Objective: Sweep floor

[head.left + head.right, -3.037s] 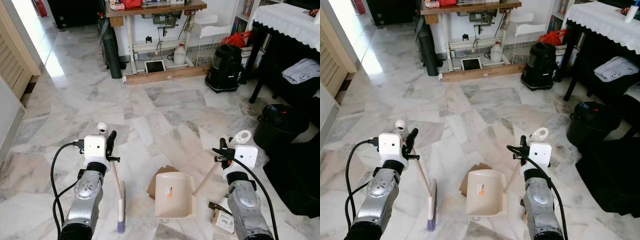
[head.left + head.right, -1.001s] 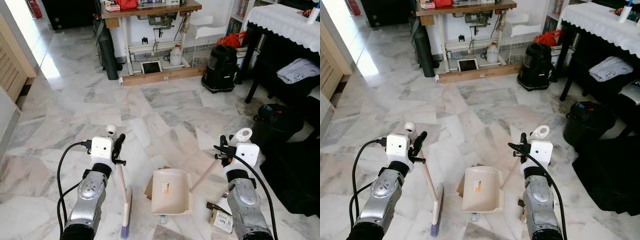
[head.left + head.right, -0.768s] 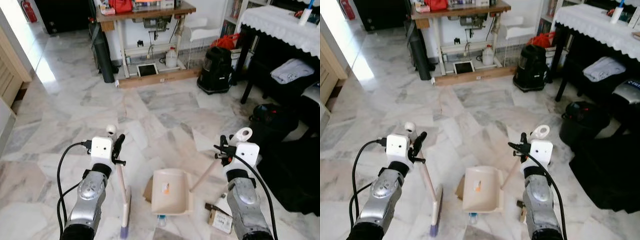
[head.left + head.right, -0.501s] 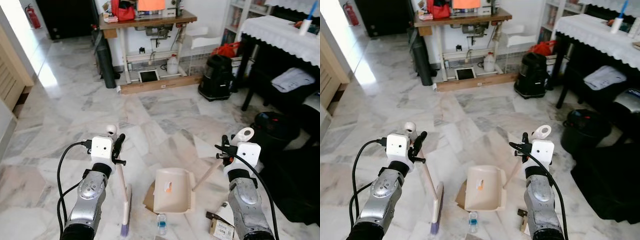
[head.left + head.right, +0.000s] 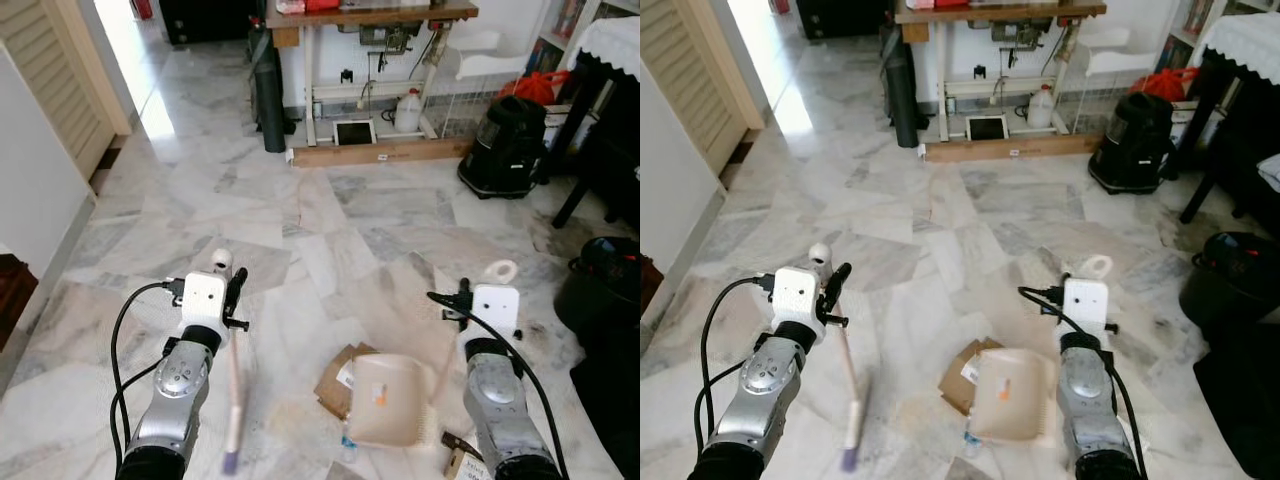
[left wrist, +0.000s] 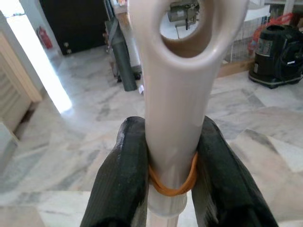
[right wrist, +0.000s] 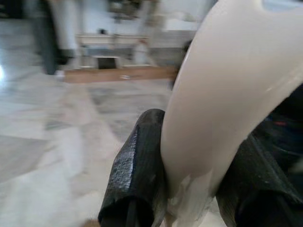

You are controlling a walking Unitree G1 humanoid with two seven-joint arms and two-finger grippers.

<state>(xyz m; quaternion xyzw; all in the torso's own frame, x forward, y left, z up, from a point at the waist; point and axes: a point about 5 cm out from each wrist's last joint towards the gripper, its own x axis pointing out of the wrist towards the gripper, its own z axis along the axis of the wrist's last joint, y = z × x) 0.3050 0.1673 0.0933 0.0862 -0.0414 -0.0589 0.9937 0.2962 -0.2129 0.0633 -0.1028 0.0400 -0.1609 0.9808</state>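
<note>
A: What do we record for the left end effector (image 6: 173,184)?

B: Its two black fingers (image 6: 124,175) are clamped on the cream broom handle (image 6: 176,109), just under the handle's hanging hole. An orange rubber band (image 6: 173,182) circles the handle at the grip. In the head views the broom (image 5: 233,400) slopes down from the end effector to the marble floor (image 5: 300,220), its purple-tipped bristle end touching the floor ahead of the left arm; it is blurred.

A: And the right end effector (image 7: 189,184)?

B: We see its fingers (image 7: 137,170) closed on the cream dustpan handle (image 7: 222,90). The dustpan (image 5: 1012,392) lies on the floor between the two arms, nearer the right one, with its pan over a flattened piece of brown cardboard (image 5: 962,375).

A: Any legible writing?

B: We see a small orange label on the pan, too small to read. A small plastic bottle (image 5: 968,440) lies at the pan's near edge; its label cannot be read either.

A: Arm pose?

B: Both silver forearms extend forward and slightly down, wrists level, cables looping beside them. A black vacuum cleaner (image 5: 1130,145) stands well apart, near a wooden bench (image 5: 990,15) with white legs.
</note>
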